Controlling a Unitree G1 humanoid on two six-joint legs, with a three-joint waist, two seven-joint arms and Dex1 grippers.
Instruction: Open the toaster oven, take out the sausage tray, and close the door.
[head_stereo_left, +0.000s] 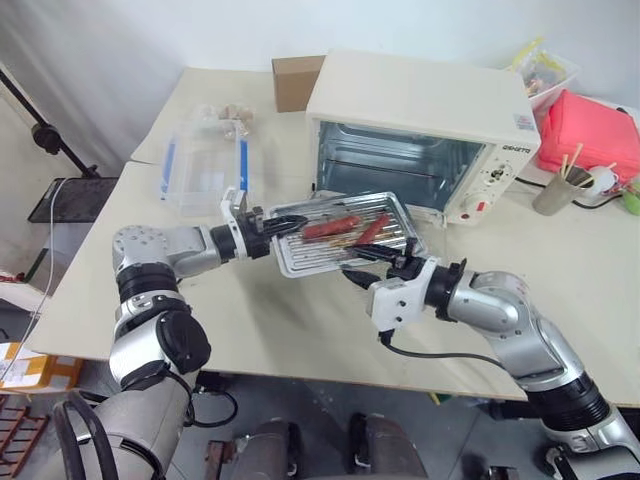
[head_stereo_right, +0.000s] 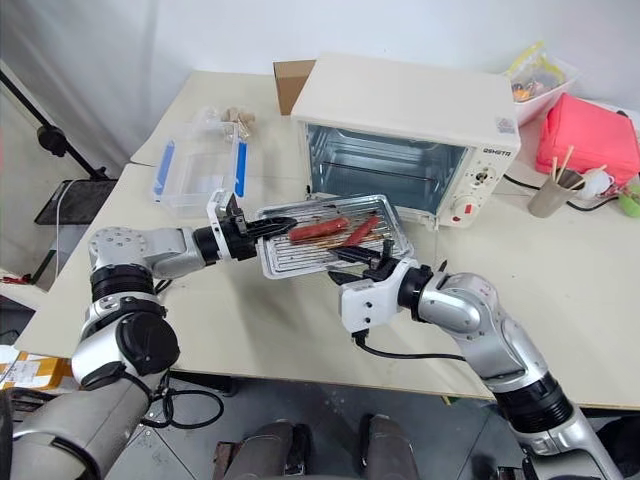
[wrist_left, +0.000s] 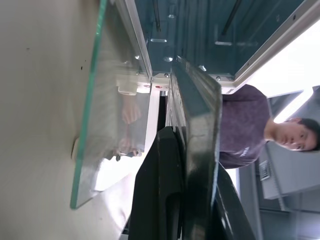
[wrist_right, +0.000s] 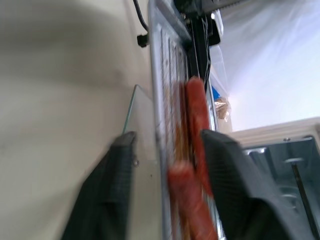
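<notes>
The sausage tray (head_stereo_left: 345, 233) is hanging in the air just in front of the open toaster oven (head_stereo_left: 420, 135), above the dropped glass door (wrist_left: 112, 125), its long axis running side to side between the two arms. The left gripper (head_stereo_left: 268, 224) is pinching the tray's left rim, fingers clamped tight on the metal. The right gripper (head_stereo_left: 372, 262) is sitting at the tray's near right edge with its fingers (wrist_right: 107, 190) spread on either side of the rim, apparently not gripping. By my reading, the left arm alone is carrying the tray, and the table (head_stereo_left: 300, 320) in front lies open for setting it down.
</notes>
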